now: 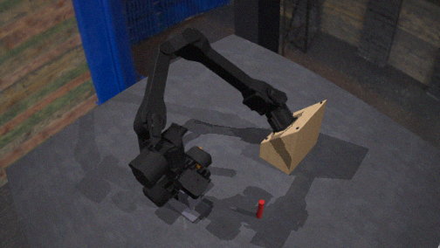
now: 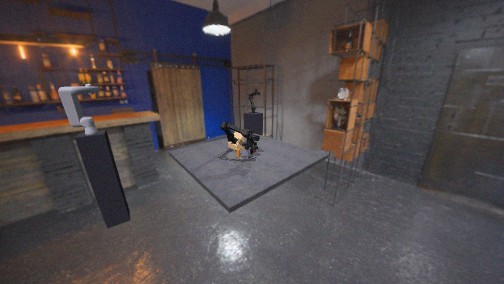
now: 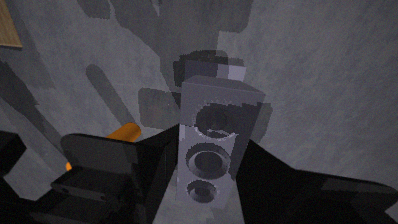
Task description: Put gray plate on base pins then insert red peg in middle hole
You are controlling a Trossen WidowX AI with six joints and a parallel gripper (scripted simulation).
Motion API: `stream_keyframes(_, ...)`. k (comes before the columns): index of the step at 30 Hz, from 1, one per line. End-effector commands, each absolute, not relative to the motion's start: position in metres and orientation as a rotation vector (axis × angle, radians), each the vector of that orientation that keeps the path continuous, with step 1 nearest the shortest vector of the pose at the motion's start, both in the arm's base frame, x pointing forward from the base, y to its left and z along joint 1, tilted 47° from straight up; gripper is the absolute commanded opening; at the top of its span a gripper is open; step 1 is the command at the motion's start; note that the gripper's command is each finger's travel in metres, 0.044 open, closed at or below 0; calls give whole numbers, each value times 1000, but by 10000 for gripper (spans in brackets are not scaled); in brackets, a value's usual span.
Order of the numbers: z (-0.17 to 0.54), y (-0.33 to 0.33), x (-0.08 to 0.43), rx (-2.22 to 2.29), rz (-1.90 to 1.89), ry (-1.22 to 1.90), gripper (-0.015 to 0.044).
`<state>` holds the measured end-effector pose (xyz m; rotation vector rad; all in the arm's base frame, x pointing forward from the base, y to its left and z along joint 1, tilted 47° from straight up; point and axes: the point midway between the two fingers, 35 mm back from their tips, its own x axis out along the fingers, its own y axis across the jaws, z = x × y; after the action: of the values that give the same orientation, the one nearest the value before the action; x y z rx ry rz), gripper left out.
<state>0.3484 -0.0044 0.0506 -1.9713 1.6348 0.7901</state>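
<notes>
Your jaws [image 1: 190, 205] stand part-open, clamped on the gray plate [image 1: 190, 215] [image 3: 208, 145]; in the wrist view, its hole row runs lengthwise between them, away from the camera.

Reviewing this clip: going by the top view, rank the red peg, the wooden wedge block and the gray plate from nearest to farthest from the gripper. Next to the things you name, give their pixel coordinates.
1. Gray plate [image 1: 190, 215] [image 3: 192, 100]: clamped in the gripper [image 1: 185, 203] [image 2: 253, 148] [image 3: 209, 127].
2. Red peg [image 1: 260, 210]: standing to the picture's right.
3. Wooden wedge block [image 1: 303, 141] [image 2: 235, 145] [image 3: 9, 25]: farther off, toward the upper right.
</notes>
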Motion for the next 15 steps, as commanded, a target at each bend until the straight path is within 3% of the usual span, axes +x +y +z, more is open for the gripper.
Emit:
stream_keyframes(1,47,-8,348,-1981,793,1640,0)
stream_keyframes(15,34,-22,350,-1981,793,1640,0)
